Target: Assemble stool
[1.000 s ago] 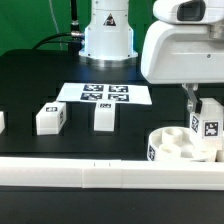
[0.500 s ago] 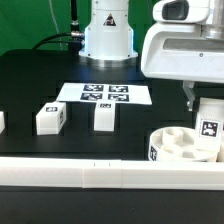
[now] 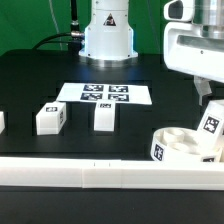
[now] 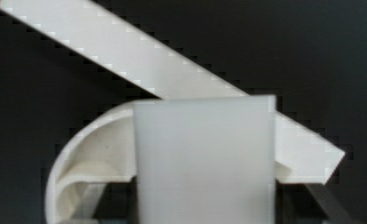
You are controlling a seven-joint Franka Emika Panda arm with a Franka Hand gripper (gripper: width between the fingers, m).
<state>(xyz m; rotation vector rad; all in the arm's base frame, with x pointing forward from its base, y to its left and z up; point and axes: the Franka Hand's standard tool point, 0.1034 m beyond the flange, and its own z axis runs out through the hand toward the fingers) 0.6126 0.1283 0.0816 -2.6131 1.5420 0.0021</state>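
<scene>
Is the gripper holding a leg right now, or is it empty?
Holding one: in the wrist view a white leg sits clamped in the gripper, a dark finger on each side, over the seat.

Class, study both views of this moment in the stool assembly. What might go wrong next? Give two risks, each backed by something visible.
1. The leg in the gripper looks slightly tilted over the seat. Pressed down like that, it may jam instead of seating.
2. Nothing visibly clamps the seat, which seems to sit unevenly beside the front rail. Pushing or twisting the leg could tip or slide it.
</scene>
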